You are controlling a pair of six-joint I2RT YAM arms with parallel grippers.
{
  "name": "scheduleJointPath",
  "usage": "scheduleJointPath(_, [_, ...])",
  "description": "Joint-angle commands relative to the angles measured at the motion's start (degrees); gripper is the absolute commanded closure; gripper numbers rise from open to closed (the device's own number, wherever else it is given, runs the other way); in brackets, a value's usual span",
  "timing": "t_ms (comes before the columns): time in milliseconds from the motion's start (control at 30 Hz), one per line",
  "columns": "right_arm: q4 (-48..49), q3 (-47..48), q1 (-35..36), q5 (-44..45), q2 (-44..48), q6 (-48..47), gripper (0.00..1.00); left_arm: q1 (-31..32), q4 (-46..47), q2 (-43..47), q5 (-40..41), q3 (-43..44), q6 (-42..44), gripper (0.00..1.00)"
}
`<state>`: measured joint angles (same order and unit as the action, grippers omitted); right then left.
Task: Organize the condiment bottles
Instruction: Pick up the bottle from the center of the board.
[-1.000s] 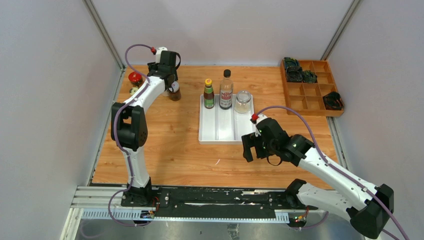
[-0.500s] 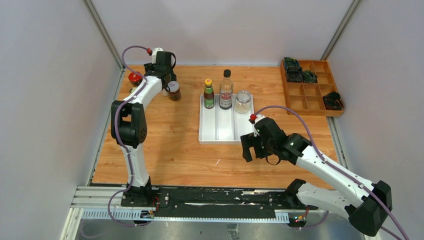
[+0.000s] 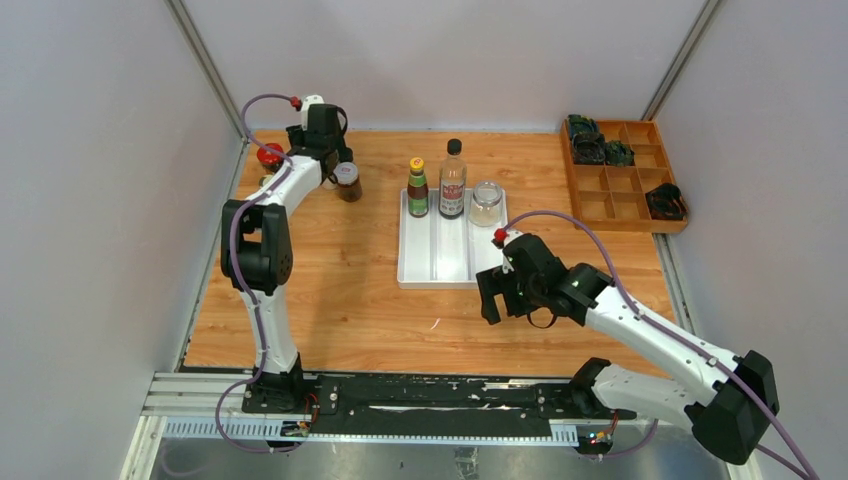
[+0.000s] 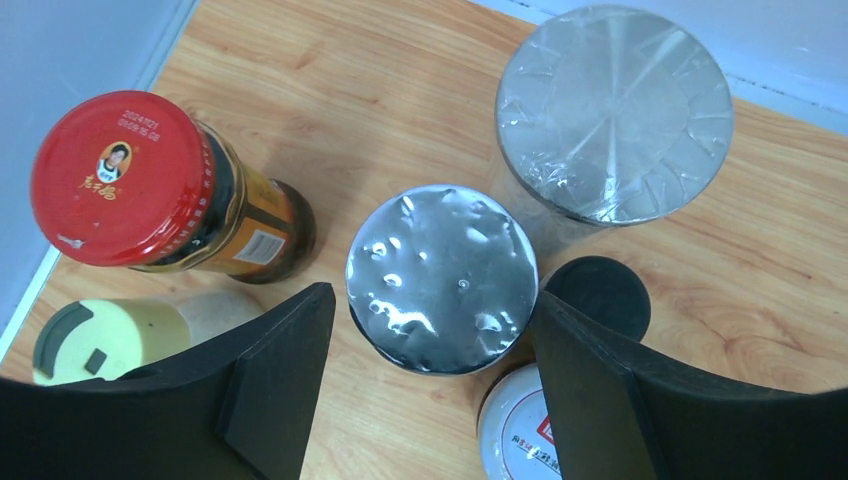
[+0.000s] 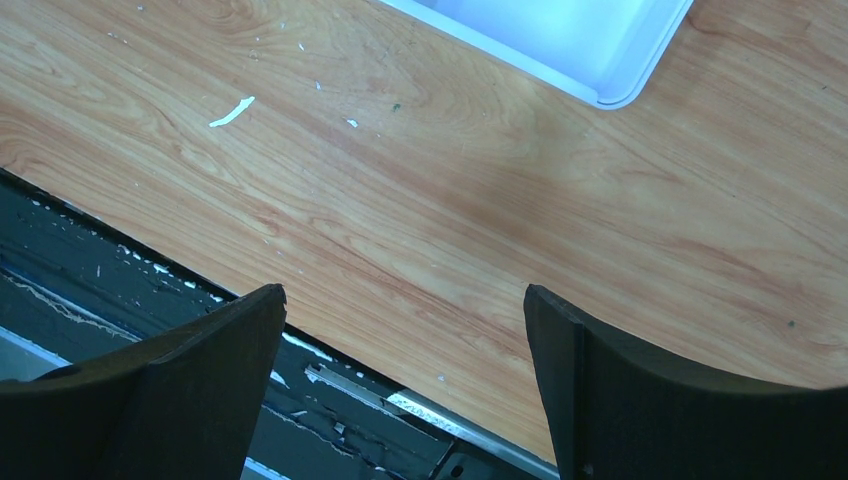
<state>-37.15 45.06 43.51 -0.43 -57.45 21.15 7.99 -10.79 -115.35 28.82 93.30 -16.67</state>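
Five bottles (image 4: 118,178) close around foil-lidded jar (image 4: 441,278)

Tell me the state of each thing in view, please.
left hand: open, flanking the small silver-lidded jar
right hand: open, empty, over the table
red-lidded jar: upright, lid on
large silver-lidded jar: upright, lid on
white tray: holds three bottles, upright, at far end

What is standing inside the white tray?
Three stand in a row at its far end: a yellow-capped bottle, a tall black-capped bottle and a clear jar. The tray looks bare nearer; the right arm covers its near right corner.
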Motion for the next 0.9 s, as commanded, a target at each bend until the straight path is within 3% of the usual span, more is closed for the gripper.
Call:
scheduleJointPath(0, [0.16,0.69,0.65,-1.74,-0.74,-0.57,0.05,-0.52,4.02,1.57,-0.47,-2.18,1.16,0.23])
scheduleJointPath(200, [0.22,0.61,0.67,-2.1,-1.15,-0.49,0.05,-0.58,5.74,1.97,-0.39,-3.29,2.37,0.28])
scheduleJointPath(500, [0.29,0.38,0.65,-2.46,-1.02,-0.4,0.05,-0.61,7.25,4.83,-1.77,-6.04,2.03,0.45])
scheduleJointPath(867, [0.59,0.73,0.67,-3.73,0.35,-0.29,0.05,-0.14,1.34,12.05,-1.99,-13.66,-2.16,0.51])
